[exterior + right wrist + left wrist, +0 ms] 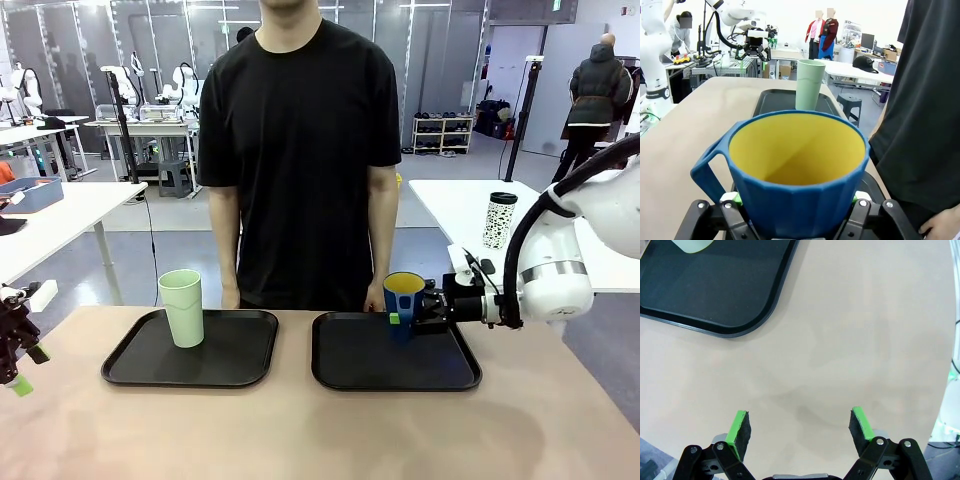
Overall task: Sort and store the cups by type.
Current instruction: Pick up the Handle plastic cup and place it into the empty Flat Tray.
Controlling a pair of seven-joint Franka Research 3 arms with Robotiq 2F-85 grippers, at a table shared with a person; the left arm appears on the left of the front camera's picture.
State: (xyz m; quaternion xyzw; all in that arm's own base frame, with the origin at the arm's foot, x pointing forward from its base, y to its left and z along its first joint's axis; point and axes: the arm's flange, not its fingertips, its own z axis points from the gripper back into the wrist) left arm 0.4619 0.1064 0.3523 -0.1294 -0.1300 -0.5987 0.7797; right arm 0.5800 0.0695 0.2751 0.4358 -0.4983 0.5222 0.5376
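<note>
We saw the right gripper (408, 318) clamped on the blue cup (403, 303), its fingers pressed against the cup's sides, holding it upright over the far edge of the right tray (395, 355). The cup's yellow inside faced up and its handle stuck out to one side. The green cup (182, 307) stood upright on the left tray (190, 350), well apart from the blue cup and to its left. The left gripper (800, 427) hung with its jaws wide apart over bare table (850, 340), beside a corner of that left tray, farther left of the blue cup. A person (300, 150) stood just behind the blue cup.
</note>
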